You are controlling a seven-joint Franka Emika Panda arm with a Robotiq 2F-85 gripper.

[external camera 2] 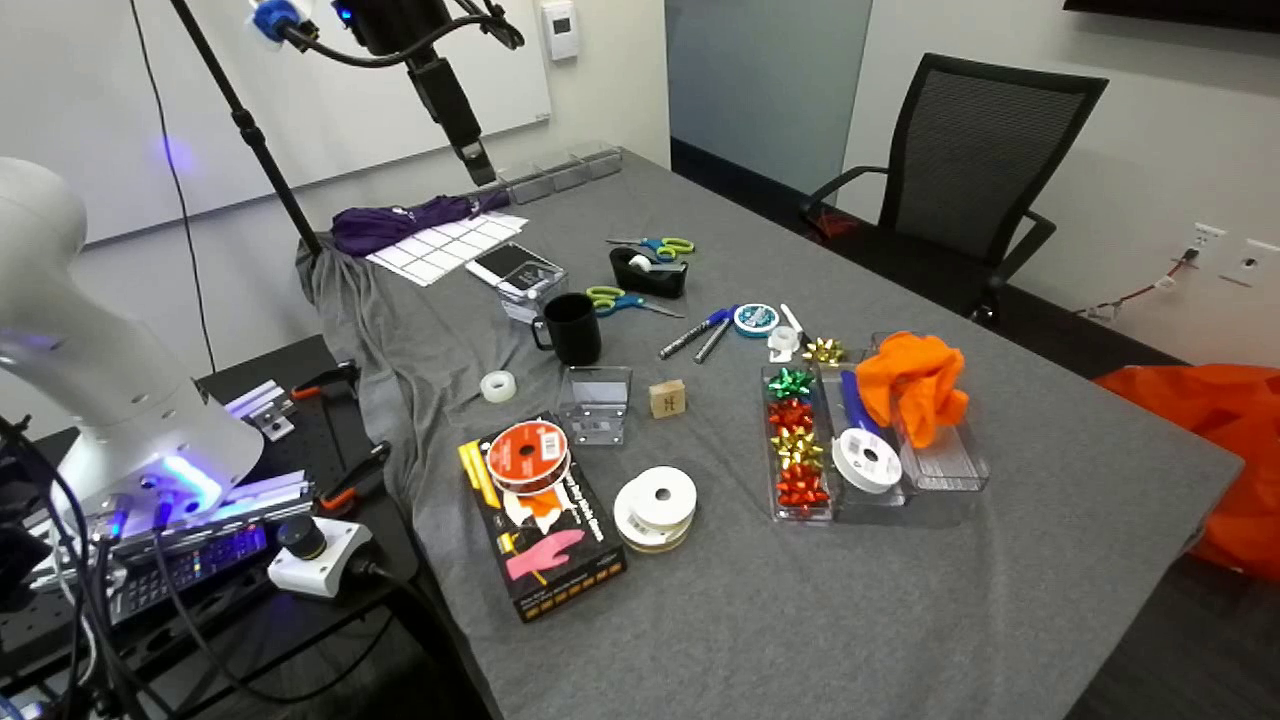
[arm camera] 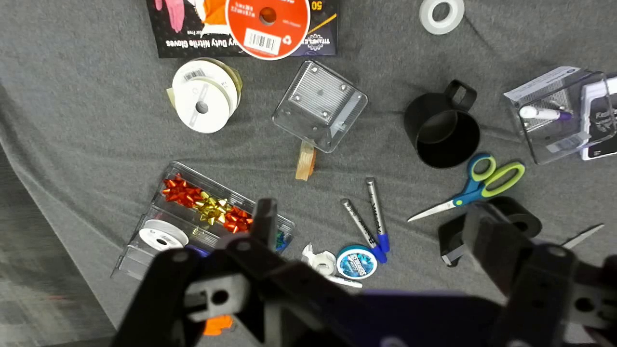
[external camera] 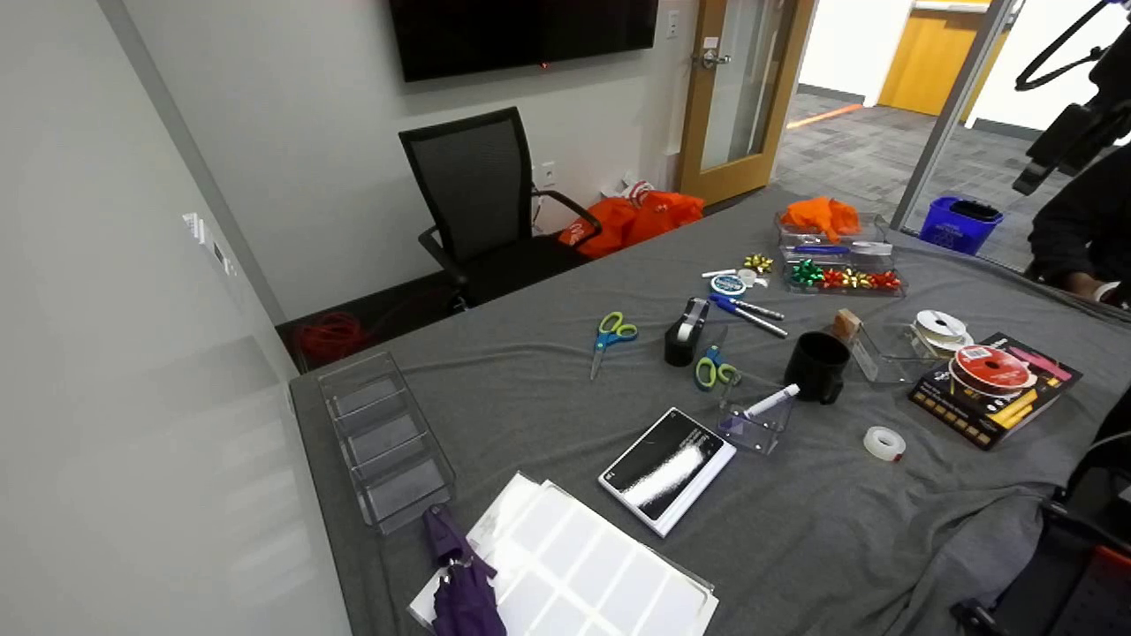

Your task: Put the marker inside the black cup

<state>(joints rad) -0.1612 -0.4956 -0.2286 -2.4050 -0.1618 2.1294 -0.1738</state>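
Observation:
The black cup (external camera: 815, 367) stands upright on the table in both exterior views (external camera 2: 573, 330); in the wrist view its open mouth shows above right of centre (arm camera: 418, 112). Two silver markers with blue caps lie beside each other on the table, one (arm camera: 359, 222) touching the other (arm camera: 376, 207) near the caps. A white marker with a purple end (arm camera: 542, 113) leans in a clear holder (external camera: 751, 435) beside the cup. Another white marker (arm camera: 345, 281) lies by a mint tin. My gripper (arm camera: 373, 214) is open and empty, high above the table, also in an exterior view (external camera 2: 478, 165).
Scissors (arm camera: 475, 188) and a black tape dispenser (arm camera: 453, 236) lie near the cup. A clear box (arm camera: 320, 103), wooden block (arm camera: 305, 161), white tape roll (external camera: 884, 443), glove box (external camera 2: 550, 560) with ribbon spool, bow tray (external camera 2: 798, 450) and notebook (external camera: 667, 468) are around.

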